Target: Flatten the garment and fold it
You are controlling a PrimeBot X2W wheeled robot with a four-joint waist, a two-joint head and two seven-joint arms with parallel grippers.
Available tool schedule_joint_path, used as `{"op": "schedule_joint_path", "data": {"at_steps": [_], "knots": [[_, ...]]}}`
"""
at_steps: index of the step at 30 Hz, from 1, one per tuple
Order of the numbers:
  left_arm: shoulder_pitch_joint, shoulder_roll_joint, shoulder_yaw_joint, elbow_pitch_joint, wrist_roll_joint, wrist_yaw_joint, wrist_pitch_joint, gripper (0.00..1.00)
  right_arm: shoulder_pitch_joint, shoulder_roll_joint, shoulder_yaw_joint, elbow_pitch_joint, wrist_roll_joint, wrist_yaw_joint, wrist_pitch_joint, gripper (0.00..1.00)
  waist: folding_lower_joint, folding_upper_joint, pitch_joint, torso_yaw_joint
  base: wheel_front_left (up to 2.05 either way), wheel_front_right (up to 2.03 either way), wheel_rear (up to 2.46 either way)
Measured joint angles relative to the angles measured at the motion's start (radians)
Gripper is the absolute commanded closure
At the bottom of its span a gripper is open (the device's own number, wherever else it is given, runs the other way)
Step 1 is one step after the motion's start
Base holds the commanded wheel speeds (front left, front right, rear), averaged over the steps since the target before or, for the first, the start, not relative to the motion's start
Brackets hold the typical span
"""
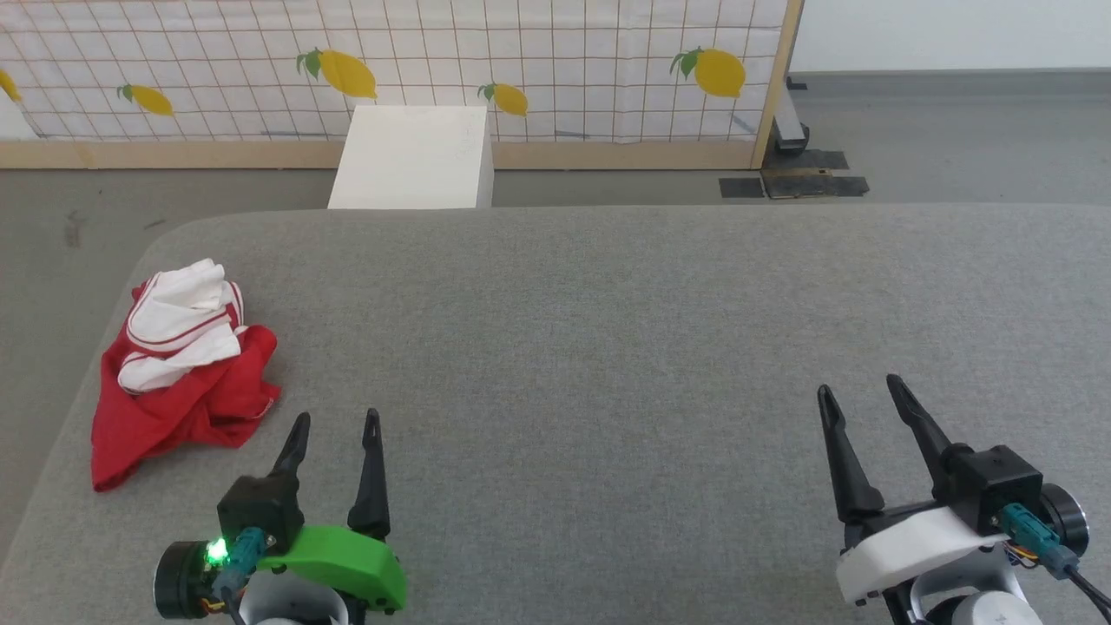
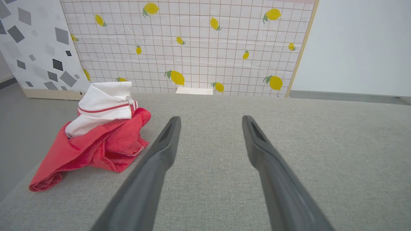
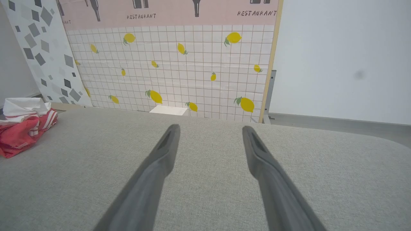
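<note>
The garment [image 1: 187, 373] lies crumpled in a heap near the left edge of the grey table [image 1: 608, 347], red cloth below and white striped panels bunched on top. My left gripper [image 1: 337, 419] stands open just to the right of the heap, near the front edge, touching nothing. In the left wrist view the garment [image 2: 96, 138] sits left of the open left gripper [image 2: 210, 120]. Far to the right, my right gripper [image 1: 859, 388] is open over bare table. From the right wrist, the garment [image 3: 22, 128] shows at the far left edge, well away from the right gripper [image 3: 210, 128].
A white box [image 1: 415, 156] stands on the floor behind the table's far edge. A lemon-patterned screen [image 1: 391, 69] with a wooden frame closes off the back. The table's left corner is rounded, with grey floor [image 1: 52, 243] beyond it.
</note>
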Motion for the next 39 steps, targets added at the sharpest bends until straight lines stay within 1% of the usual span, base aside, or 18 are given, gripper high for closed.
{"op": "schedule_joint_path", "data": {"at_steps": [30, 39], "knots": [[0.001, 0.000, -0.024, 0.026, -0.034, 0.008, -0.062, 0.00, 0.000, 0.000, 0.006, 0.061, 0.021, 0.000, -0.062, 0.00, 0.0000, 0.0000, -0.001, 0.005, 0.00, 0.00, 0.00], [0.001, 0.000, -0.031, 0.036, -0.044, 0.009, -0.080, 0.00, 0.000, 0.001, 0.006, 0.054, 0.027, 0.000, -0.080, 0.00, 0.0000, 0.0000, 0.000, 0.025, 0.00, 0.00, 0.00]]}}
